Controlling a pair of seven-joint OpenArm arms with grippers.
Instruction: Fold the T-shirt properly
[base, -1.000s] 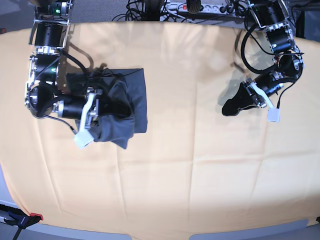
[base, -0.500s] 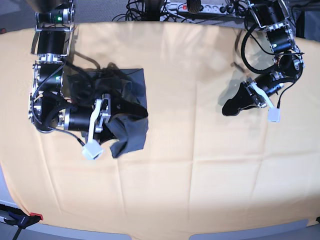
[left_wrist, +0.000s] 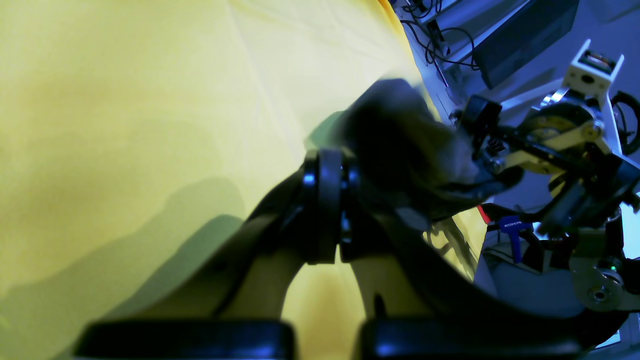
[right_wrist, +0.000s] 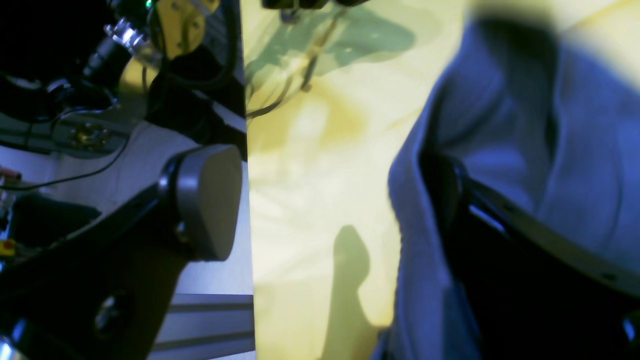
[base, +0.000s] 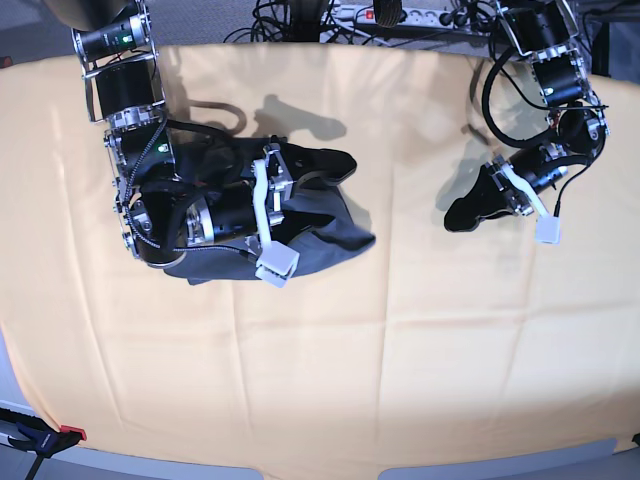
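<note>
The T-shirt (base: 318, 232) lies as a dark crumpled heap on the yellow-orange table cloth (base: 400, 350), left of centre. My right gripper (base: 345, 200) reaches across it and is open. In the right wrist view the right gripper (right_wrist: 325, 200) has its jaws wide apart. One pad (right_wrist: 210, 200) is bare, and blue-grey T-shirt (right_wrist: 575, 150) fabric drapes around the other finger. My left gripper (base: 462, 215) hovers at the right, far from the shirt, shut and empty. The left wrist view shows the left gripper (left_wrist: 325, 170) with its fingers pressed together above the cloth.
Cables and a power strip (base: 400, 15) run along the back edge behind the table. A clamp (base: 40, 437) sits at the front left corner. Creases cross the table cloth in front of both arms.
My right arm swung to the right across the shirt and its jaws opened wide. The shirt went from a squarish folded block to a stretched, crumpled heap. The left arm stayed still.
</note>
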